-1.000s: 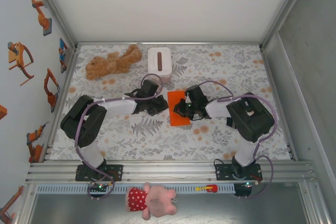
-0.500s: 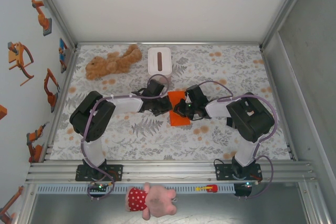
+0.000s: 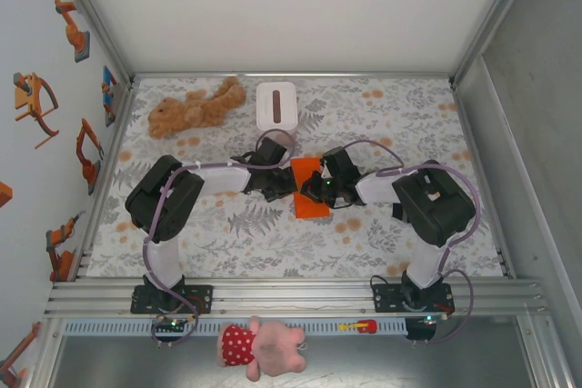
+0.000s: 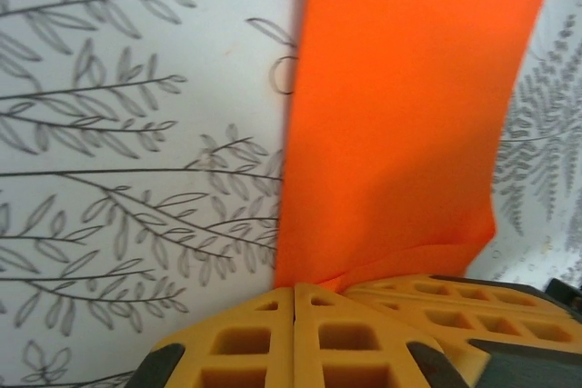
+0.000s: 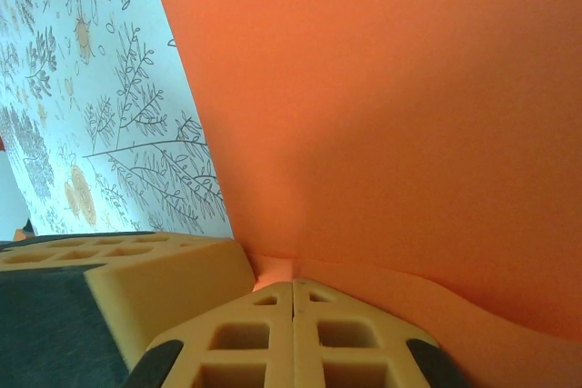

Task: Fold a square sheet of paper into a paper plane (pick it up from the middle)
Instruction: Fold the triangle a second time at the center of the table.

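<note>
The square sheet of paper (image 3: 310,205) lies mid-table as a bright orange rectangle, doubled over and longer front to back. My left gripper (image 3: 291,183) is shut, and its tips (image 4: 294,290) touch the middle of the sheet's (image 4: 400,106) left edge. My right gripper (image 3: 316,191) is shut over the middle of the sheet. In the right wrist view the orange paper (image 5: 391,97) bends up in a crease to meet that gripper's tips (image 5: 293,284), which look pinched on its edge. The two grippers nearly touch, and each wrist view catches the other's yellow fingers (image 4: 455,306) (image 5: 118,270).
A white tissue box (image 3: 275,106) stands behind the paper, close to the left arm's wrist. A brown teddy bear (image 3: 195,106) lies at the back left. A pink plush toy (image 3: 264,345) sits off the table in front of the rail.
The left arm has swung right and brought its shut gripper up to the sheet's left edge. The right arm and the paper have stayed put.
</note>
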Robot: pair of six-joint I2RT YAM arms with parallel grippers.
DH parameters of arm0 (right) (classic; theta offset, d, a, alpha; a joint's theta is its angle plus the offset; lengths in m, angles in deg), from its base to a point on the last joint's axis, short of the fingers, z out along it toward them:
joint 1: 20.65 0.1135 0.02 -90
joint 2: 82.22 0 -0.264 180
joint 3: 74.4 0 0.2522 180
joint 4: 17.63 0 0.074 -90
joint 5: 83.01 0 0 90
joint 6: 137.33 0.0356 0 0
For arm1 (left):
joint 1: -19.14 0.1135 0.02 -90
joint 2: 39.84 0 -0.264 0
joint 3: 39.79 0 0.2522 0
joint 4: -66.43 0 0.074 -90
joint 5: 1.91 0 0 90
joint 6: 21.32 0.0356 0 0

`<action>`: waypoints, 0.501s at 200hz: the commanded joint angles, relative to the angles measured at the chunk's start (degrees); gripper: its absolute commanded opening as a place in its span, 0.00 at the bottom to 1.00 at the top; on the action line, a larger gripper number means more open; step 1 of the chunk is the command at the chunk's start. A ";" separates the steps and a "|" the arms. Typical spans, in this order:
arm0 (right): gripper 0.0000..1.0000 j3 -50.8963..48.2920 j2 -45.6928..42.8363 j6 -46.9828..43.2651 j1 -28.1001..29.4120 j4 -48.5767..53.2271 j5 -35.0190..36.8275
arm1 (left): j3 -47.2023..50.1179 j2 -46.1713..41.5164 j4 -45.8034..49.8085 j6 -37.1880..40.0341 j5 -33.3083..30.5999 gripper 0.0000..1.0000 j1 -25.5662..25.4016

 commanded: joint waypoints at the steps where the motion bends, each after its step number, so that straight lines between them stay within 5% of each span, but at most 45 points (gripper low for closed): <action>1: 0.00 -1.05 0.07 -0.59 -0.31 4.03 1.48 | -1.67 1.72 5.31 1.34 -2.46 0.05 -0.02; 100: 0.00 -1.25 -5.01 -7.28 -2.22 3.65 0.49 | -4.88 4.96 12.80 2.93 -5.22 0.05 -0.06</action>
